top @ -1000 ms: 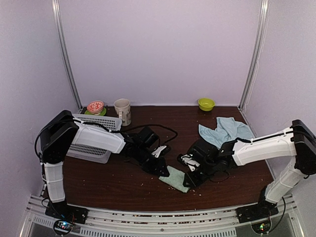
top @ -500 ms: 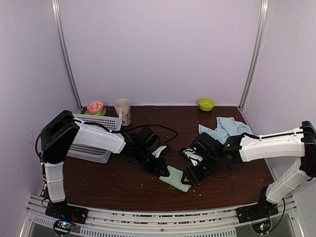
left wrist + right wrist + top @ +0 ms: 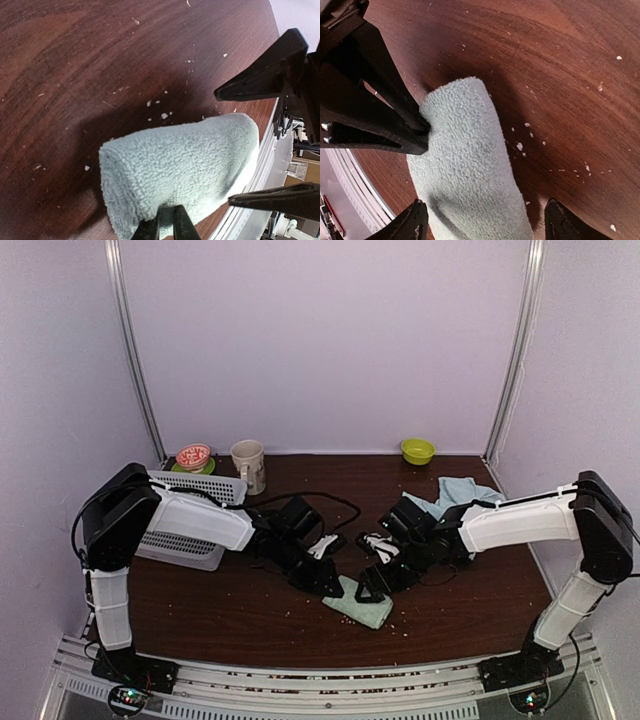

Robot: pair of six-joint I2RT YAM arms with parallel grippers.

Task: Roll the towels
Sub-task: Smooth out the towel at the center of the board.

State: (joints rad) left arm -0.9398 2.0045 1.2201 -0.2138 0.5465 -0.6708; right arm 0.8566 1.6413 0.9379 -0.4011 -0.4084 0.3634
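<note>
A pale mint green towel (image 3: 362,604) lies rolled up on the dark wooden table near its front edge. The roll fills the left wrist view (image 3: 185,167) and the right wrist view (image 3: 470,175). My left gripper (image 3: 166,224) is shut on the roll's near end, its fingers (image 3: 385,120) pinching the cloth. My right gripper (image 3: 487,222) stands open astride the roll's other end, with its fingertips apart from the cloth on both sides. In the top view the left gripper (image 3: 328,585) and the right gripper (image 3: 373,583) meet over the roll. A light blue towel (image 3: 457,494) lies crumpled at the back right.
A white mesh basket (image 3: 190,512) stands at the left under my left arm. A cream mug (image 3: 248,465) and a red bowl on a green plate (image 3: 193,457) stand at the back left. At the back right is a green bowl (image 3: 417,450). Crumbs dot the table.
My right gripper has opened and let go of the mint towel, and it has drawn back a little towards the table's middle. The left gripper has kept its hold.
</note>
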